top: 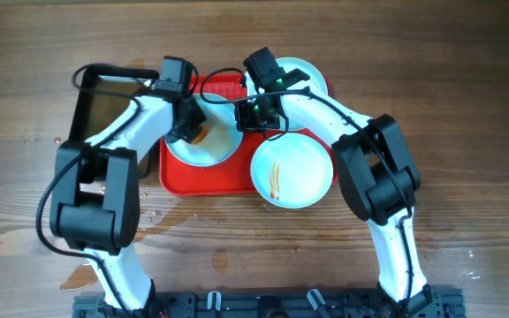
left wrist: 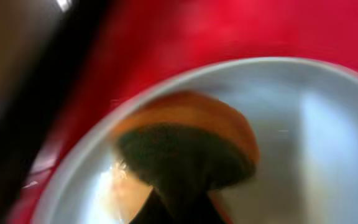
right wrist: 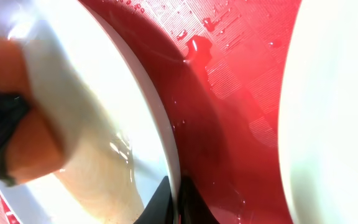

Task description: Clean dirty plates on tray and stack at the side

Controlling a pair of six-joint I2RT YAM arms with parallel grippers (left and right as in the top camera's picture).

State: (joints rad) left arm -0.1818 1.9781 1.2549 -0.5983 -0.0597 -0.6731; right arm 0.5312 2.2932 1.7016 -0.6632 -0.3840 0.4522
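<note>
Left fingers (top: pixel 187 125) pinch an orange sponge (left wrist: pixel 191 115) pressed onto the left plate (top: pixel 212 148) on the red tray (top: pixel 215 182) | right fingers (right wrist: pixel 166 200) pressed together on that plate's rim, apparently steadying it | step: scrubbing the first plate | streaked plate (top: pixel 292 172) overhangs the tray's front-right edge; third plate (top: pixel 313 74) behind | next: probably finish wiping, then lift this plate onto the worktop (top: pixel 467 106) beside the tray.

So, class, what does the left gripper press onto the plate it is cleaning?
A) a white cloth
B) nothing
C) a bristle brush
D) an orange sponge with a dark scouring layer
D: the left gripper is shut on an orange sponge that rests on the wet plate on the red tray.
</note>
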